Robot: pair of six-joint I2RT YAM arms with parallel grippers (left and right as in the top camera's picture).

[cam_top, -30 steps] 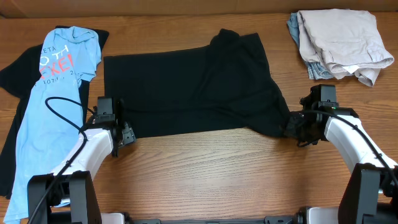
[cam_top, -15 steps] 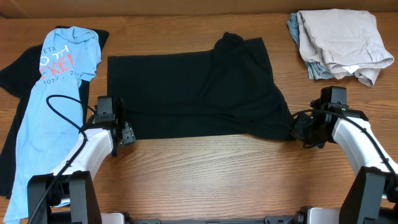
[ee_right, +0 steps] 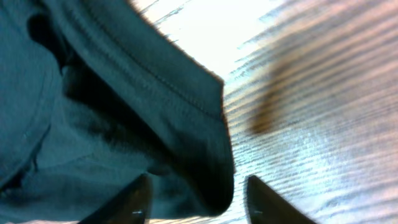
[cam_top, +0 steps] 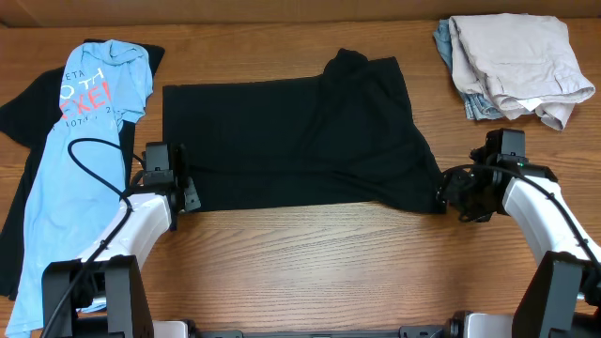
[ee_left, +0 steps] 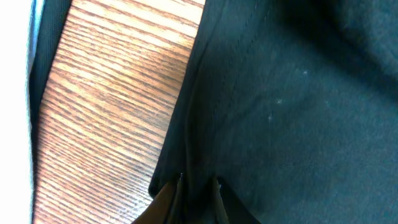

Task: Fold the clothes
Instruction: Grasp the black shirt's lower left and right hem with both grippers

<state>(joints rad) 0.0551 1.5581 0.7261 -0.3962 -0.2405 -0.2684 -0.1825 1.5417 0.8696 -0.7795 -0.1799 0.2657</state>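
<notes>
While the black T-shirt lies spread across the middle of the table, rumpled on the side toward the far right corner, its hem nearest the table's left edge is seen lying between the nearly closed fingers of the left gripper. The right gripper is held with its jaws apart on either side of the shirt's corner nearest the right edge, and nothing is clamped there. A light blue T-shirt is laid along the left edge, and a pale heap sits at the far right corner. If the left side is lifted alone, the shirt is likely to be dragged askew and bunched. Should only the top layer be caught, the fold could be spoiled, and the rumpled part could be trapped inside it.
</notes>
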